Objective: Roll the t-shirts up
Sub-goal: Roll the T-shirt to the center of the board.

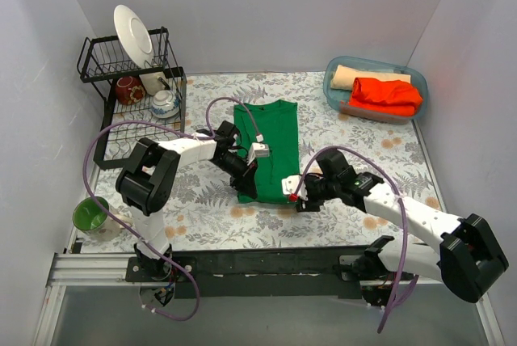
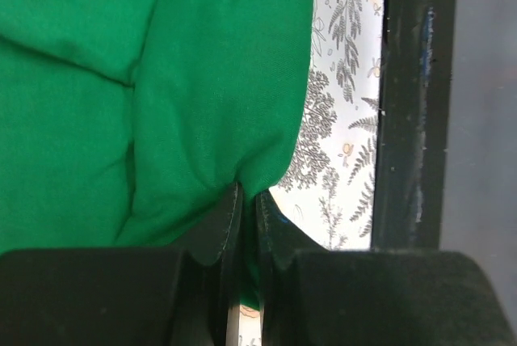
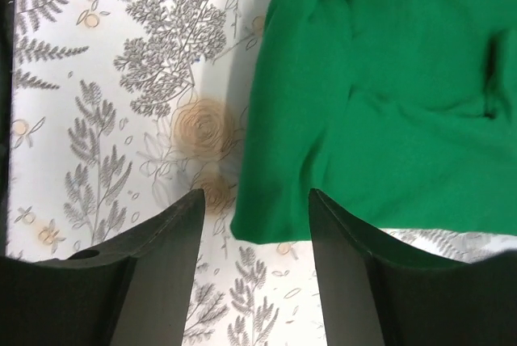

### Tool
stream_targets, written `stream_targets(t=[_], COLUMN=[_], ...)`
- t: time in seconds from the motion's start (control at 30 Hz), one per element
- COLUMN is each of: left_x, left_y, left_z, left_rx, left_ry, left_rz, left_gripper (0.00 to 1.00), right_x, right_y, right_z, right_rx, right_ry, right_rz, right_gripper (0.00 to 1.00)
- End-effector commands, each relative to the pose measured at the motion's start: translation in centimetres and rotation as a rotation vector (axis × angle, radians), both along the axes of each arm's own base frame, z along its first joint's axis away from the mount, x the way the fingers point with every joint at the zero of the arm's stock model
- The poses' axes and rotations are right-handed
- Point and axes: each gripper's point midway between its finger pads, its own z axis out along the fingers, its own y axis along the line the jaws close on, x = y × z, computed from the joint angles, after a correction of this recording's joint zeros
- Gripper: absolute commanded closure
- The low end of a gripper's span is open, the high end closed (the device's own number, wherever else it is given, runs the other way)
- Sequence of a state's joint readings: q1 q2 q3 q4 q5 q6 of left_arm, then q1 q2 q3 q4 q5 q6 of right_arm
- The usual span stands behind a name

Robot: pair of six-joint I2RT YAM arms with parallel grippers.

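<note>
An emerald green t-shirt (image 1: pixel 271 140), folded into a long strip, lies flat on the floral table (image 1: pixel 202 221). My left gripper (image 1: pixel 246 178) is shut on the shirt's near left hem; in the left wrist view its jaws (image 2: pixel 246 200) pinch a fold of green cloth (image 2: pixel 145 79). My right gripper (image 1: pixel 297 197) is open at the near right corner. In the right wrist view (image 3: pixel 254 200) the shirt's corner (image 3: pixel 388 103) lies just ahead, between the spread fingertips, untouched. An orange-red t-shirt (image 1: pixel 386 95) and a rolled pale tan one (image 1: pixel 367 77) lie in a bin.
A blue plastic bin (image 1: pixel 331 79) stands at the back right. A black dish rack (image 1: pixel 105 132) with a white plate (image 1: pixel 133 35), a red mug (image 1: pixel 129 90) and a bowl (image 1: pixel 164 103) stands at the back left. A green cup (image 1: pixel 90 215) sits near left.
</note>
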State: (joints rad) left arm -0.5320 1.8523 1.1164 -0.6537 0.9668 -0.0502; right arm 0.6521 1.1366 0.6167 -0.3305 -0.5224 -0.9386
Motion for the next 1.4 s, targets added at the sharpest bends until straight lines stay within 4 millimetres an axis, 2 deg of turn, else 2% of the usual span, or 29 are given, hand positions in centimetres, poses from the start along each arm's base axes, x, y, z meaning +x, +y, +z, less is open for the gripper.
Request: stream_targets(t=[0.0, 0.13, 0.47, 0.57, 0.67, 0.77, 0.8, 0.83, 0.87, 0.9, 0.93, 0.97, 1.0, 1.07, 1.13, 1.17, 1.37], left_x=[-0.7, -0.6, 0.7, 0.9, 0.9, 0.8, 0.8, 1.2, 1.4, 0.8, 1.4, 1.6, 0.9, 2.0, 2.0, 2.1, 1.1], left_y=[-0.3, 0.1, 0.2, 0.4, 0.6, 1.0, 1.2, 1.5, 1.7, 2.3, 2.3, 2.6, 3.2, 3.5, 3.9, 3.9, 3.5], left_z=[2.7, 2.6, 3.3, 3.4, 3.4, 3.0, 2.9, 3.0, 3.2, 2.6, 2.6, 3.6, 2.8, 3.6, 2.9, 3.3, 1.9], left_rx=[-0.078, -0.077, -0.111, -0.12, -0.121, -0.091, -0.085, -0.076, -0.072, -0.054, -0.069, -0.077, -0.065, -0.074, -0.077, -0.087, -0.088], left_ry=[0.065, 0.089, 0.128, 0.134, 0.142, 0.15, 0.148, 0.114, 0.085, 0.072, 0.002, -0.086, -0.106, -0.263, -0.333, -0.373, -0.374], left_rz=[-0.01, 0.001, 0.058, 0.064, 0.066, 0.079, 0.081, 0.092, 0.103, 0.111, 0.115, 0.121, 0.124, 0.151, 0.17, 0.17, 0.132], left_gripper=[1.0, 1.0, 1.0, 1.0, 1.0, 1.0, 0.98, 0.91, 0.72, 0.66, 0.59, 0.52, 0.48, 0.45, 0.41, 0.4, 0.37], right_x=[2.3, 2.1, 1.4, 2.0, 4.0, 5.6, 5.7, 5.6, 5.6, 5.5, 5.1, 4.8, 4.5, 3.8, 3.5, 3.1, 3.0], right_y=[2.7, 3.4, 4.6, 4.4, 4.6, 4.5, 4.6, 4.6, 4.9, 5.0, 5.3, 5.3, 5.3, 5.4, 5.4, 5.0, 5.0], right_z=[2.2, 1.6, -1.2, -2.0, -2.1, -2.5, -2.6, -2.9, -2.6, -2.5, -2.2, -2.1, -2.0, -2.2, -2.5, -3.0, -3.4], right_rx=[0.082, 0.074, 0.024, 0.0, -0.01, -0.037, -0.043, -0.053, -0.056, -0.052, -0.034, -0.03, -0.024, -0.022, -0.031, -0.054, -0.073], right_ry=[-0.175, -0.144, -0.083, -0.102, -0.17, -0.218, -0.215, -0.205, -0.191, -0.182, -0.169, -0.16, -0.146, -0.115, -0.084, -0.06, -0.029], right_rz=[-0.039, -0.044, -0.017, -0.039, -0.11, -0.15, -0.151, -0.146, -0.139, -0.132, -0.114, -0.105, -0.1, -0.085, -0.087, -0.088, -0.097], right_gripper=[0.38, 0.38, 0.37, 0.37, 0.4, 0.56, 0.72, 0.81, 0.87, 0.95, 0.98, 0.99, 0.99, 0.99, 0.99, 0.99, 0.99])
